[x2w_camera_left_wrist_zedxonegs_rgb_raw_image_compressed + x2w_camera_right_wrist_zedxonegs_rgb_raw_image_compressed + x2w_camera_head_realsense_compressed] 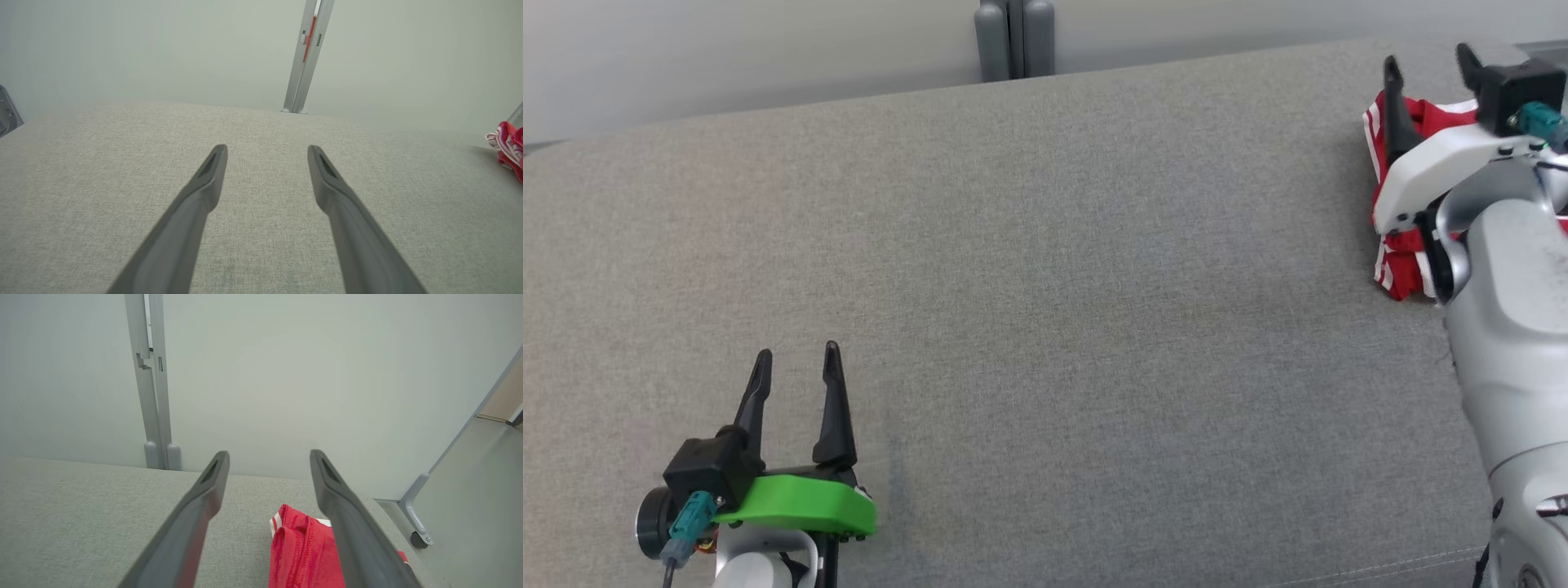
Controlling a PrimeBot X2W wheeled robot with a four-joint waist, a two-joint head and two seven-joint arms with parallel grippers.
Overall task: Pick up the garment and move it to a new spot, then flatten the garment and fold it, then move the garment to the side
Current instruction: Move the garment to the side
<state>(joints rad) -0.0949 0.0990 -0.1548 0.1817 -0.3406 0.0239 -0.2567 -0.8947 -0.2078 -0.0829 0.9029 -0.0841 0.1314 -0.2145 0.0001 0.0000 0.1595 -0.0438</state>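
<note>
- The right gripper (1427, 57) sits at 2 o'clock in the head view. Its 2 fingers are spread wide and point toward 12 o'clock.
- It grasps nothing. In the right wrist view the 2 fingers (196, 514) stand well apart with the pale wall between their tips.
- The garment (1396, 261) lies under this gripper, on the grey surface (1045, 286) near its 3 o'clock edge. The white wrist shell and the forearm cover much of it.
- In the right wrist view the garment (298, 551) is at 5 o'clock. It lies partly in the gap between the fingers and partly behind the finger on that view's right. Whether that finger touches the cloth, I cannot tell.
- The garment is a red bundle with white stripes, folded or bunched. Its long axis runs from 12 to 6 o'clock in the head view, along the surface's edge. The striped hem shows at both ends. Which end is the top of the garment, I cannot tell.
- The left gripper (797, 353) is at 7 o'clock in the head view, above the surface. Its fingers are apart and point to 12 o'clock. It holds nothing and is well apart from the garment.
- In the left wrist view the garment (508, 147) shows as a small red heap at 3 o'clock.
- A grey post (1015, 37) stands behind the surface at 12 o'clock.
</note>
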